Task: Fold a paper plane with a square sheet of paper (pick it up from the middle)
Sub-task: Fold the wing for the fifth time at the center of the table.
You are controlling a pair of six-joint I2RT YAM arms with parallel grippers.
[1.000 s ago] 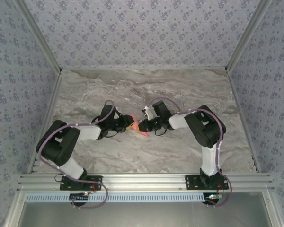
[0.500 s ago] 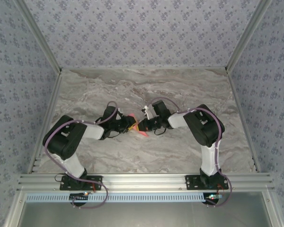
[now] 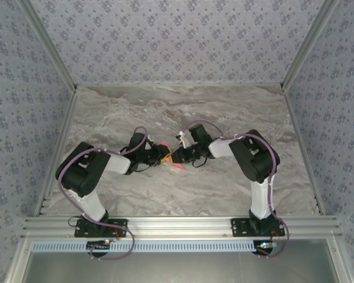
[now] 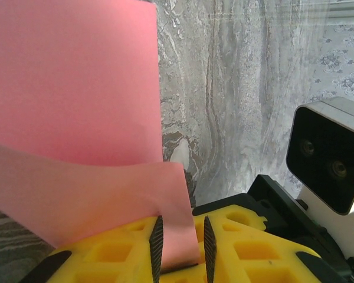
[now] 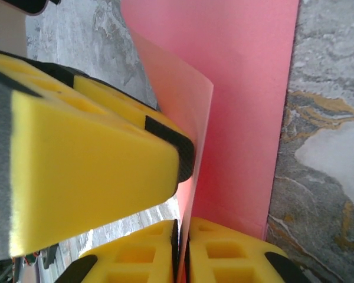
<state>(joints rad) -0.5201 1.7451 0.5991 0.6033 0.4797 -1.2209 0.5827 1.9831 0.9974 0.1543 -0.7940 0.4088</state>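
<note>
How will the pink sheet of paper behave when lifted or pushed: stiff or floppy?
Probably floppy: the sheet of paper bows in a curve beyond the right pincer instead of standing flat. Likely very light: a narrow pinch at its edge seems to hold it. Seen edge-on it is thin, so a push would probably buckle it.

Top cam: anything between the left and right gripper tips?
The square sheet of paper, in the top view, spanning the gap from the left gripper to the right gripper. The right wrist view shows its raised flap standing between them.

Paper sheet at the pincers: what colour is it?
The paper sheet is plain salmon pink, clearest in the left wrist view.
</note>
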